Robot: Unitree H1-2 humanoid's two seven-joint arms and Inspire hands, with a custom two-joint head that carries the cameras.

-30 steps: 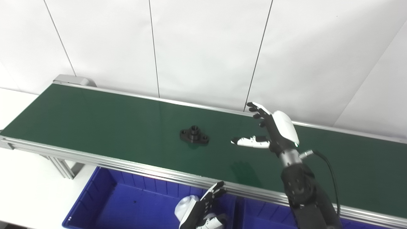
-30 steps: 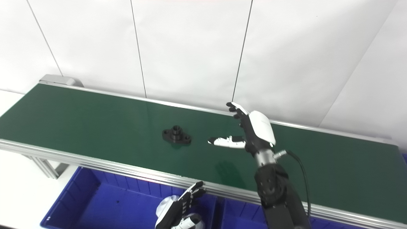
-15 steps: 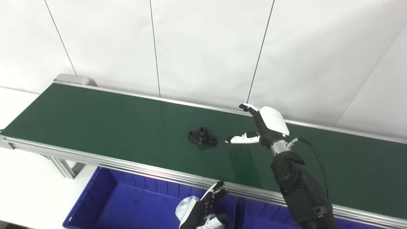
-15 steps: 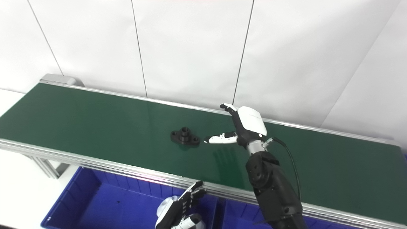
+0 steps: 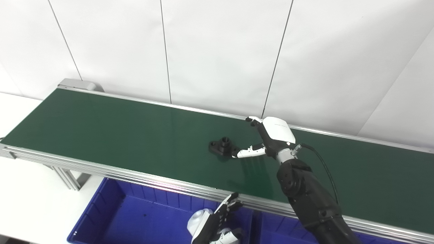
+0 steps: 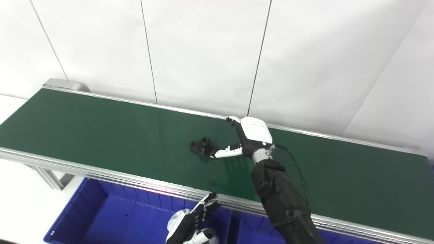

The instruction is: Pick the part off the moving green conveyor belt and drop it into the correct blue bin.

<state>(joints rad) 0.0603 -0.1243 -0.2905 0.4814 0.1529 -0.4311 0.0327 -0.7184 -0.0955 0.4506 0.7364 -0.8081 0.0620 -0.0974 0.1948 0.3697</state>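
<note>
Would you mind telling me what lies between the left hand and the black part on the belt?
Between the left hand and the black part, both eye views show the belt's aluminium front rail and bare green belt.

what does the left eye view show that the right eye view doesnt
Only the left eye view: very little extra, mainly more white floor at the left beside the belt.
Only the right eye view: the belt's right end, with a sliver of blue at the picture's edge beyond it.
Both: the black part on the green conveyor belt, the right hand open with its thumb tip at the part's near edge (contact unclear), the left hand open low over the blue bin, and the second blue bin beside it.
</note>
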